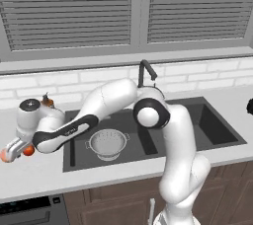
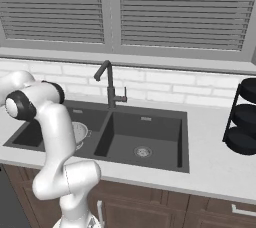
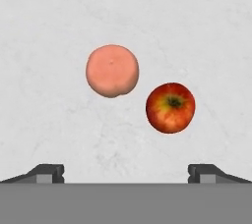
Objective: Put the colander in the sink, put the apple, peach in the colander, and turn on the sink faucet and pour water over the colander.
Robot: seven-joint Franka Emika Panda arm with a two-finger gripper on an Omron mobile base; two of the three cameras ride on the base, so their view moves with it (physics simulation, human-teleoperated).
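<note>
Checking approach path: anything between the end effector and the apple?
Nothing: in the hand view, bare counter separates the open end effector from the apple.

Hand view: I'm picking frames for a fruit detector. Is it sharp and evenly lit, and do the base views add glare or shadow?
Hand view: apple and peach crisp, flat even light, barely any shadow on the counter. Left base view: colander softly shaded in the dark sink, no glare, fruit partly hidden by the open tool. Right base view: even light, faucet sharp.
</note>
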